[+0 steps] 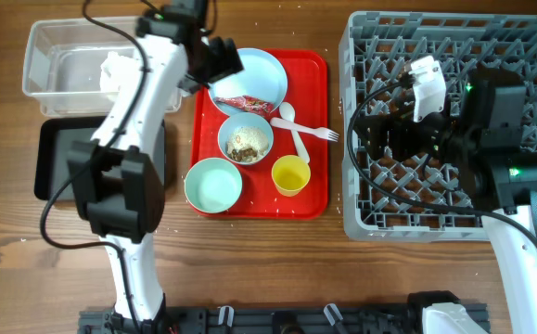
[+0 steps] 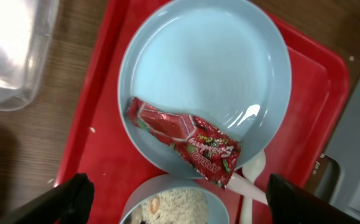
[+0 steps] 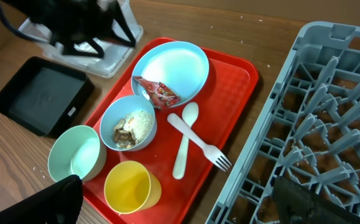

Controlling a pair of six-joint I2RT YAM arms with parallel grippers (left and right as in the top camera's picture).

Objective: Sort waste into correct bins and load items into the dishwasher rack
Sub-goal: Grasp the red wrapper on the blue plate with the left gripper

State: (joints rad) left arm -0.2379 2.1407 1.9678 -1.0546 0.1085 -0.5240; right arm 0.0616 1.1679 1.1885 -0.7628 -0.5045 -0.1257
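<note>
My left gripper (image 2: pixel 178 196), jaws wide apart and empty, hangs just short of the red wrapper (image 2: pixel 186 140) on the blue plate's (image 2: pixel 211 62) near rim, its long axis slanting across between my fingers.

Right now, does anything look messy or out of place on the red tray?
Yes. A crumpled red wrapper lies on the blue plate, and one bowl holds leftover rice and brown bits. Both are rubbish sitting among the dishes.
</note>
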